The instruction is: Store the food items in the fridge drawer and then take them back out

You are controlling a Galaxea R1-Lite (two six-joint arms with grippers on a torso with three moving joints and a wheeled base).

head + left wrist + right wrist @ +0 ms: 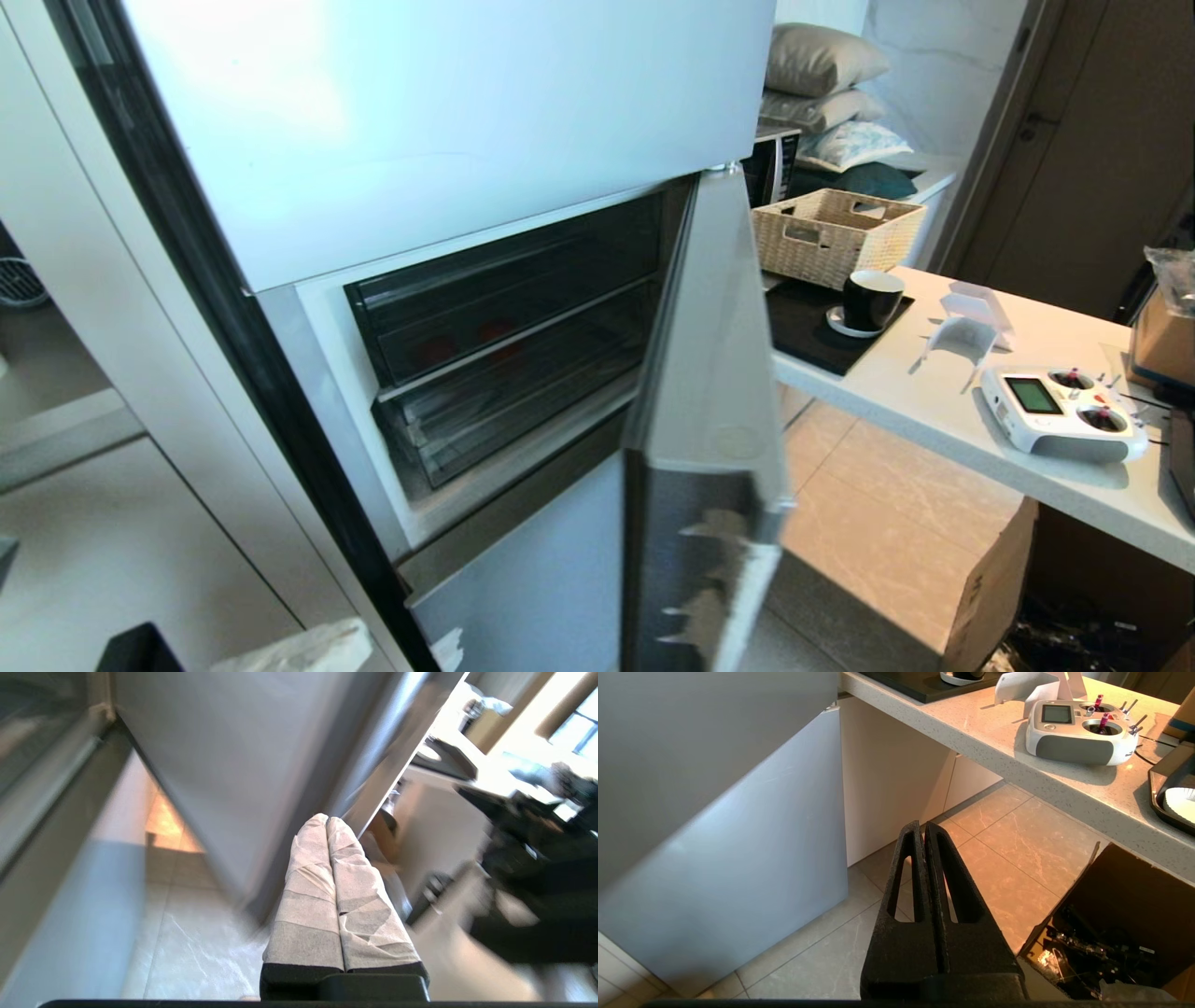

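**Reaching for fruit behind a closed drawer front**

Looking into the fridge past its open door (pixel 709 373), I see the fridge drawer (pixel 509 294) pushed in, upper of two clear drawers, with the two food items (pixel 467 341) as red blurs behind its front wall. I judge them firm, smooth, rollable and easily bruised, so grasp each across its widest part, gently. The stiff drawer should be pulled by its front lip. My left end effector (pixel 327 820) is clenched and empty beside the door; the right end effector (pixel 923 826) hangs clenched over the floor, below the table (pixel 934 401).

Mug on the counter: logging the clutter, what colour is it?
Black mug on a white saucer, clearest in the head view.
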